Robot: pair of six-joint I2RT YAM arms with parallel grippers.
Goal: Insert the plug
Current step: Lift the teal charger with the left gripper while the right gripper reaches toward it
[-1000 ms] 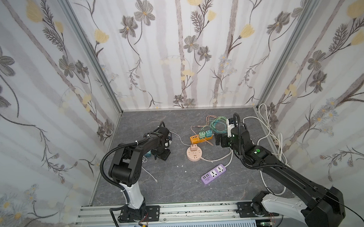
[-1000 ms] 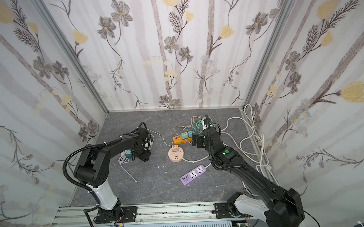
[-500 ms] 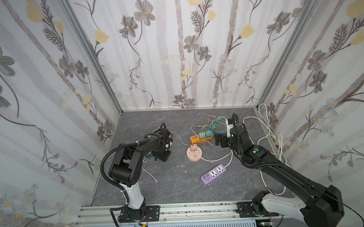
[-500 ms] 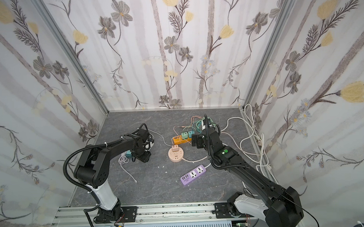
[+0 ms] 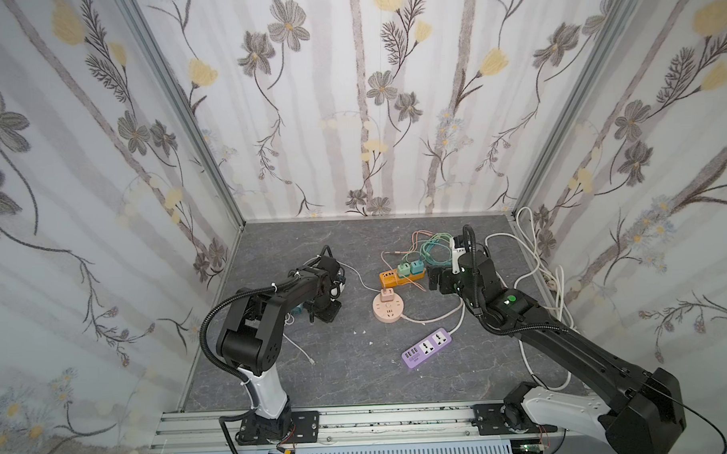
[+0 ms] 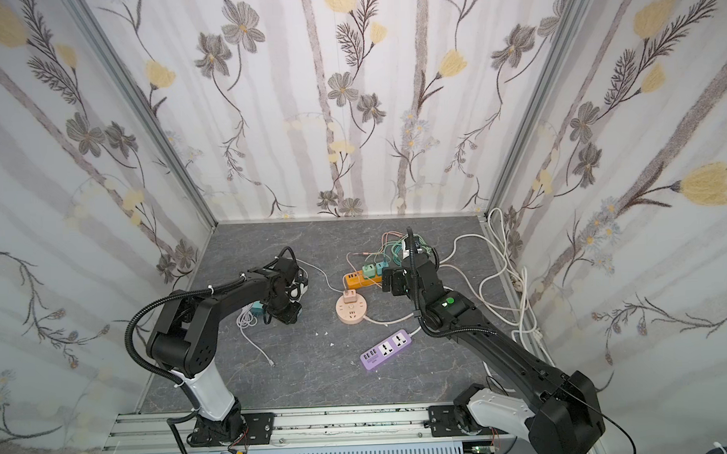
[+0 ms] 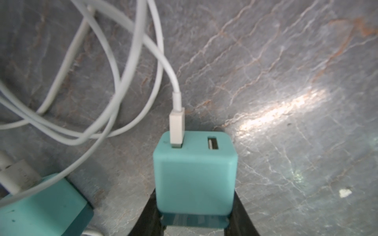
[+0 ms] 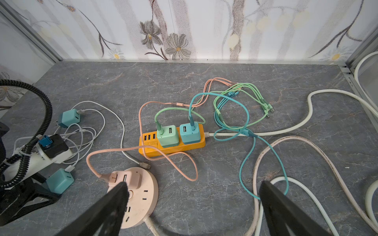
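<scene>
A teal cube plug [image 7: 195, 179] with a white USB cable [image 7: 177, 120] in one of its ports sits between the black fingers [image 7: 148, 216] of my left gripper [image 7: 194, 192]. Both fingers press its sides. The right wrist view shows this plug [image 8: 60, 180] low over the grey floor. In both top views my left gripper [image 5: 324, 314] [image 6: 288, 314] points down and hides it. My right gripper [image 8: 193, 183] [image 5: 434, 280] [image 6: 391, 282] hangs open and empty by the round pink socket [image 8: 141, 196] [image 5: 389, 311]. A purple power strip [image 5: 427, 348] [image 6: 385, 352] lies nearer the front.
A second teal plug [image 7: 41, 206] [image 8: 69, 118] lies close by among white cable loops [image 7: 114, 85]. An orange power strip [image 8: 171, 147] [image 5: 390, 279] holds two chargers, with coloured cables [image 8: 231, 106] behind it. Thick white cords [image 8: 306, 122] trail along the right wall.
My left gripper's jaws have closed in on the teal plug. The right arm has barely moved and its gripper stays wide open.
</scene>
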